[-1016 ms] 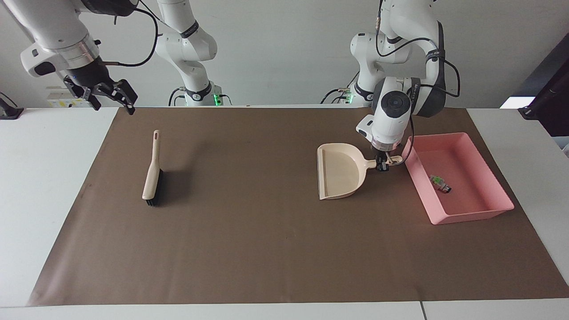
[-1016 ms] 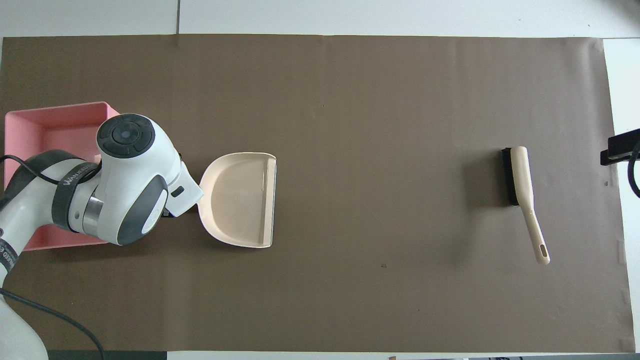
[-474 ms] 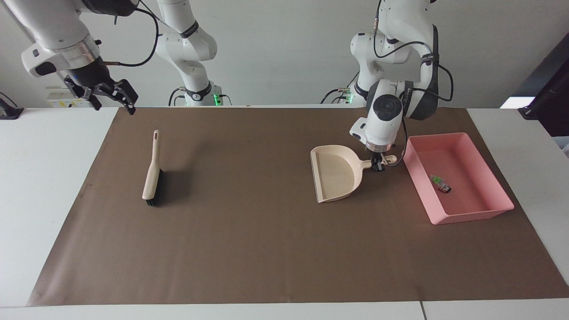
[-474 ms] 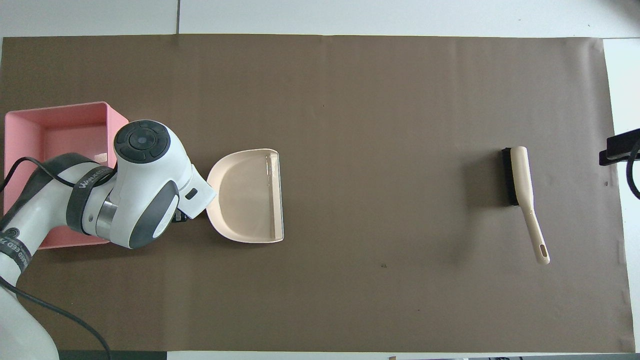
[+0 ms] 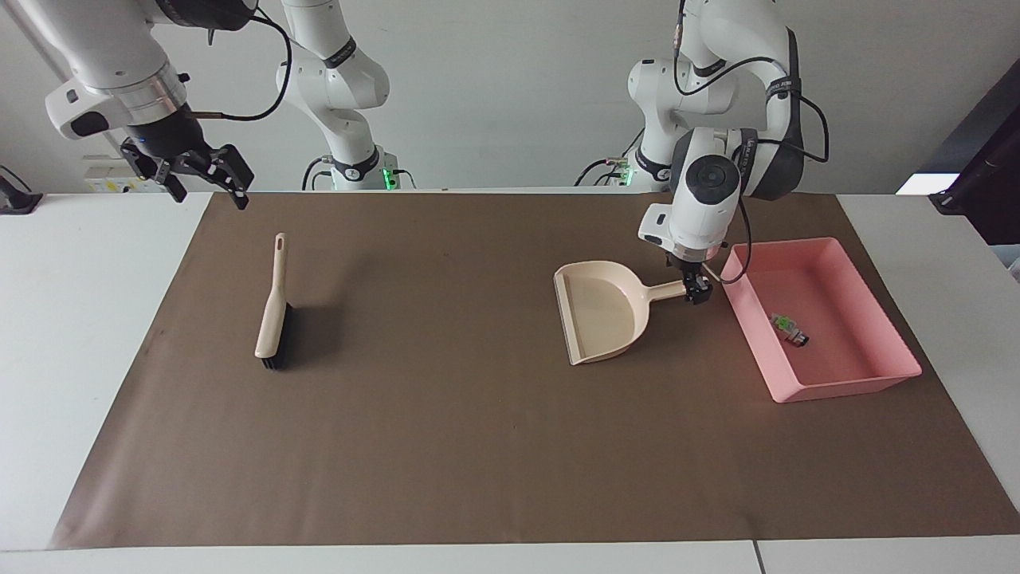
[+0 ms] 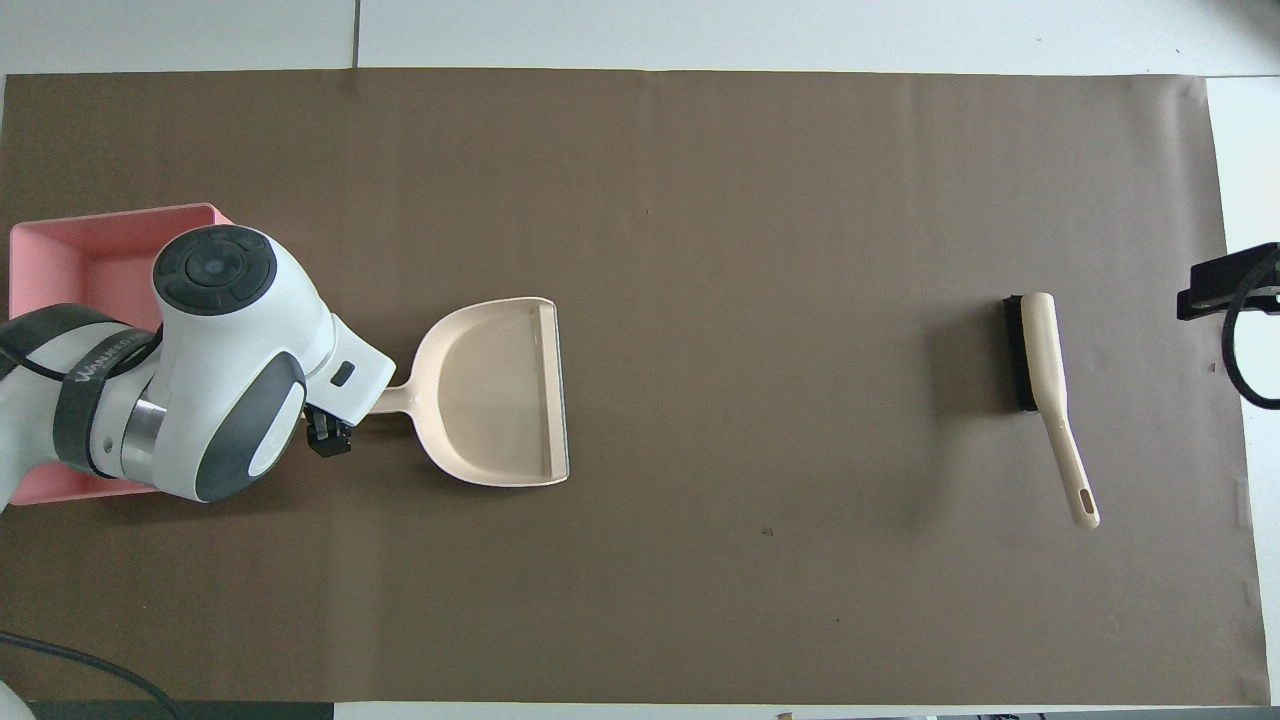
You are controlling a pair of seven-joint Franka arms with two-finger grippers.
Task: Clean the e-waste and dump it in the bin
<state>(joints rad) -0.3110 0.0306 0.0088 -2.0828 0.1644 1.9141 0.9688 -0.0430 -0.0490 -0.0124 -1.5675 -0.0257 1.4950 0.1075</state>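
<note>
Brown mat (image 5: 446, 414) bears the bin (image 5: 868, 381) holding e-waste (image 5: 789, 328); left pincer (image 5: 696, 292) opens at the empty dustpan (image 5: 602, 311)'s handle.

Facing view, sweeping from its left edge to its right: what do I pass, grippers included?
Right gripper, raised → brush → dustpan → left gripper at the dustpan's handle end → pink bin holding the e-waste.

L gripper (image 5: 698, 292) low, R gripper (image 5: 205, 174) raised
</note>
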